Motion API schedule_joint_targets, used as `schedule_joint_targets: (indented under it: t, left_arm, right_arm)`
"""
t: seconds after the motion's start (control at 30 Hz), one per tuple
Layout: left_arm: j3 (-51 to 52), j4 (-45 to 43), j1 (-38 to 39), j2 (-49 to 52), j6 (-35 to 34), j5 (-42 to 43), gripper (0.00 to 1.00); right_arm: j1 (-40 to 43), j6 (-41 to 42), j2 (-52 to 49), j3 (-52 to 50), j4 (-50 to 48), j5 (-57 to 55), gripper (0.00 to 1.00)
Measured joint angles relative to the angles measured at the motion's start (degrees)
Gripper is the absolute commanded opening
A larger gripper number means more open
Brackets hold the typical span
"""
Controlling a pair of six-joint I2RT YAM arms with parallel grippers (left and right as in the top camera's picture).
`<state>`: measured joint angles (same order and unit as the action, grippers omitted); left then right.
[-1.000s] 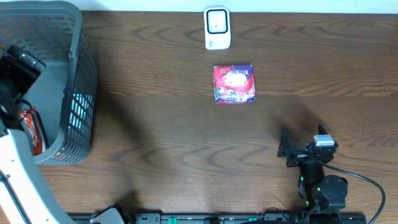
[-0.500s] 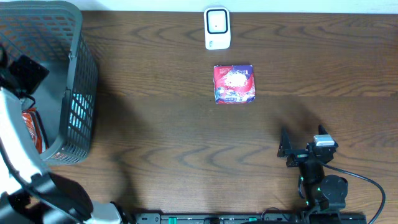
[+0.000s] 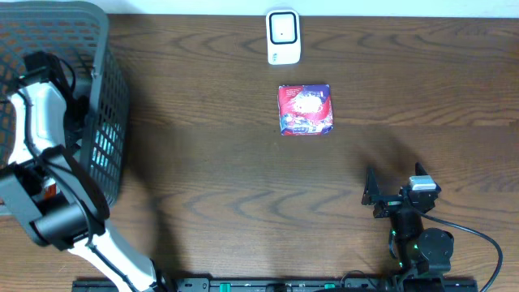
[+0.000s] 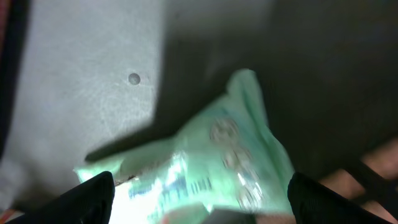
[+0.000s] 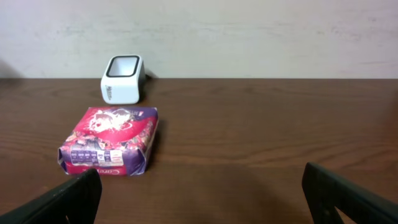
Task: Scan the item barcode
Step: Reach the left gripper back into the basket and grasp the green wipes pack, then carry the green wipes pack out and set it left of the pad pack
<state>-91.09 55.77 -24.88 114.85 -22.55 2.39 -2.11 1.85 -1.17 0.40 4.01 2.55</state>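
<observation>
Loosely, wide left fingers [image 4: 93, 199] flank a crinkly green pouch [image 4: 211, 155]; right fingers [image 5: 74, 199] gape equally.

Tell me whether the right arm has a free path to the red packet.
Probably yes: the right gripper stands open, only bare table lies between it and the red packet, and the scanner sits beyond it.

Basket walls [image 3: 113, 105] tight around left hand [image 4: 202, 193]
</observation>
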Motion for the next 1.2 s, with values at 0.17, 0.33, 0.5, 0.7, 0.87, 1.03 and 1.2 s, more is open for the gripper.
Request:
schedule_joint_targets:
  t: [0.17, 0.33, 0.5, 0.7, 0.87, 1.03, 1.2]
  left_arm:
    - [0.0, 0.3, 0.9, 3.9, 0.0, -1.6, 0.65]
    - [-0.2, 0.5, 0.9, 4.8, 0.1, -3.1, 0.07]
    - [-1.2, 1.4, -0.1, 4.6, 0.0, -1.8, 0.07]
    - [-5.9, 4.8, -4.9, 2.8, 0.1, 7.5, 0.07]
    - [-8.8, 2.3, -8.9, -12.1, 0.0, 13.8, 0.07]
    - [-11.3, 3.2, -7.3, -31.0, 0.0, 17.3, 0.07]
    - [-11.7, 3.2, 5.2, -40.1, 1.5, 19.4, 0.07]
  right_arm:
    - [0.0, 0.0, 0.0, 0.0, 0.0, 0.0, 0.99]
    - [0.0, 0.0, 0.0, 0.0, 0.0, 0.0, 0.99]
    - [0.0, 0.0, 0.0, 0.0, 0.0, 0.0, 0.99]
    - [0.0, 0.0, 0.0, 0.0, 0.0, 0.0, 0.99]
    - [0.0, 0.0, 0.0, 0.0, 0.0, 0.0, 0.99]
    - [0.0, 0.0, 0.0, 0.0, 0.0, 0.0, 0.99]
    - [0.0, 0.0, 0.0, 0.0, 0.0, 0.0, 0.99]
